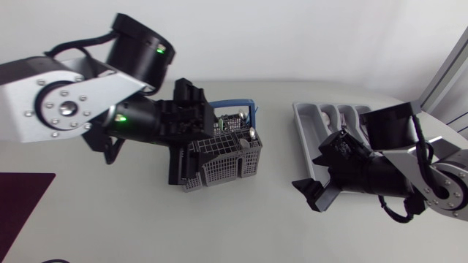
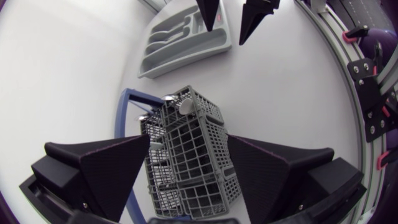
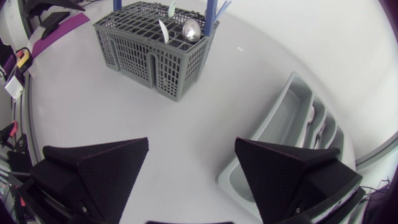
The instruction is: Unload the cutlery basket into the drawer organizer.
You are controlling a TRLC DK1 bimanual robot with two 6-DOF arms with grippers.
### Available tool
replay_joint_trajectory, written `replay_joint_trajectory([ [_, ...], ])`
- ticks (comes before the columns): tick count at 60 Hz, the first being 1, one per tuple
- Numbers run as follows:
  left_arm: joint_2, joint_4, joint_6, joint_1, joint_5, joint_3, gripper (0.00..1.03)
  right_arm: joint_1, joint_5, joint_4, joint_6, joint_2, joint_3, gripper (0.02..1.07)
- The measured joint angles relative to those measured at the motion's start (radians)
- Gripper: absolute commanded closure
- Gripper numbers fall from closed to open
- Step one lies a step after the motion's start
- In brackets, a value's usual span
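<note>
Presently, left claw [image 2: 188, 149] and right claw [image 3: 193, 146] are spread open, empty.
The cutlery basket [image 2: 193, 118], straddled by the left, may be tipped if its wall is snagged.

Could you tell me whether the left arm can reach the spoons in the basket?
Probably yes: the left pincer hangs open over the basket, and the spoons stick up uncovered, the blue handle beside them.

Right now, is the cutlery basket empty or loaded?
Loaded: a spoon and a second utensil stand up out of the cutlery basket, beside its blue handle.
</note>
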Motion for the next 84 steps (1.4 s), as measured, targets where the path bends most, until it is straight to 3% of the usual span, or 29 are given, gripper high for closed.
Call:
replay_joint_trajectory([
  [4,0.071,-0.005,0.028,-0.031,-0.023,0.047,0.11,0.000,0.000,0.002,0.000,0.000,-0.004,0.07],
  [22,0.266,-0.059,0.150,-0.076,-0.076,0.216,0.44,0.000,0.000,0.036,-0.022,0.008,-0.007,0.07],
  [47,0.366,-0.094,0.262,-0.076,-0.109,0.282,0.50,0.000,0.000,0.069,-0.029,0.054,-0.007,0.07],
  [72,0.428,-0.093,0.296,-0.076,-0.119,0.352,0.54,0.000,0.000,0.076,-0.037,0.060,-0.007,0.07],
  [78,0.443,-0.093,0.304,-0.076,-0.124,0.356,0.60,0.000,0.000,0.076,-0.037,0.060,-0.007,0.07],
  [84,0.457,-0.093,0.318,-0.076,-0.128,0.359,0.73,0.000,0.000,0.076,-0.037,0.060,-0.007,0.07],
])
